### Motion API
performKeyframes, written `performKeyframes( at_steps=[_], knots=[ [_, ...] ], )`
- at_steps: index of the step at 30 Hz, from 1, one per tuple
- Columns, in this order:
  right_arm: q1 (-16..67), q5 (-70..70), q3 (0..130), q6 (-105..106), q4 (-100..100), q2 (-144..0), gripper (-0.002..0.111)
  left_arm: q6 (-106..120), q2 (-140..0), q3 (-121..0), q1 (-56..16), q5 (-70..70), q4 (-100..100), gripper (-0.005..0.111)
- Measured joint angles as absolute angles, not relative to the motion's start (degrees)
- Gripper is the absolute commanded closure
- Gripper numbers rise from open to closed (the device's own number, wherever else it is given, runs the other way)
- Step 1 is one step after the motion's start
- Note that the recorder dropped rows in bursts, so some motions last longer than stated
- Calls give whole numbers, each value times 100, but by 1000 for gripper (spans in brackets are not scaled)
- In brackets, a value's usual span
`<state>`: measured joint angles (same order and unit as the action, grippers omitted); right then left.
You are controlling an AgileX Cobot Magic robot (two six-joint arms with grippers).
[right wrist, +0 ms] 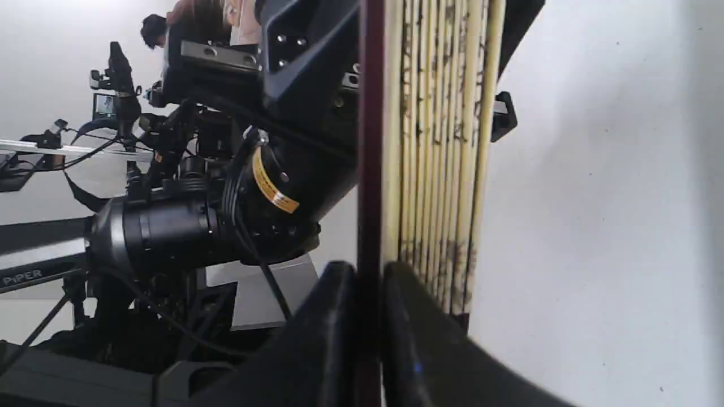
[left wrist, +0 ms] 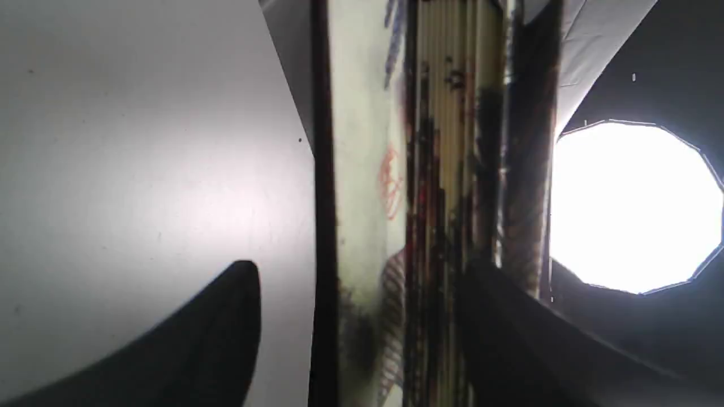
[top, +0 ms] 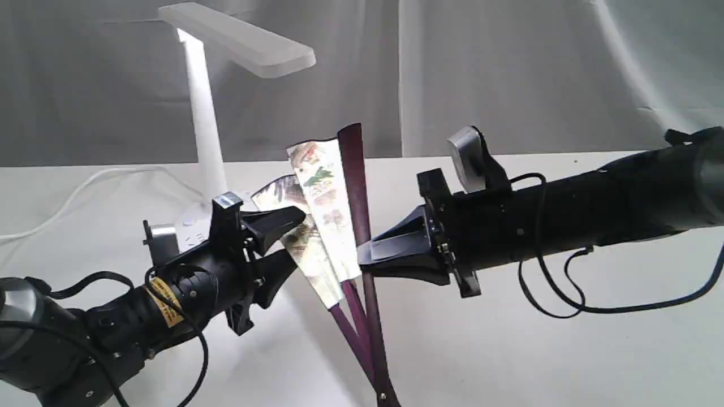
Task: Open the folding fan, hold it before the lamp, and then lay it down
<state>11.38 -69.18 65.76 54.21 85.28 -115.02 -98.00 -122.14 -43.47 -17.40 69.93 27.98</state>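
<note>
The folding fan (top: 325,192) stands nearly upright over the table, only partly spread, showing a few painted cream panels and dark maroon ribs that meet low at the pivot. My right gripper (top: 365,255) is shut on the maroon outer guard (right wrist: 370,141), with the pleats (right wrist: 435,141) beside it. My left gripper (top: 287,243) is open, its fingers straddling the fan's left panels. In the left wrist view the fan (left wrist: 367,169) runs between the two fingers, one finger (left wrist: 215,339) clearly apart from it. The white lamp (top: 203,124) stands behind the fan at left, its flat head (top: 243,39) above.
The lamp's round base (top: 189,226) sits just behind my left wrist, and its white cord (top: 68,203) trails left across the white table (top: 509,362). A grey-white curtain (top: 509,68) hangs behind. A black cable (top: 565,305) loops under my right arm.
</note>
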Motion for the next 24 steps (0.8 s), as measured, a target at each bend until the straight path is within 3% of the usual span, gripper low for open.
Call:
performKeyframes(
  at_steps=[8, 12, 17, 24],
  knots=[
    [1253, -6907, 6576, 5421, 8551, -11502, 108, -9779, -12214, -4347, -1740, 6993, 2853, 55],
    [1253, -6907, 6576, 5421, 8551, -11502, 108, -9779, -12214, -4347, -1740, 6993, 2886, 72],
    [1253, -6907, 6576, 5421, 8551, -11502, 108, -9779, -12214, -4347, -1740, 6993, 2978, 107],
    [1253, -6907, 6576, 5385, 8507, -11502, 104, -9779, -12214, -4247, -1728, 7092, 2969, 107]
  ],
)
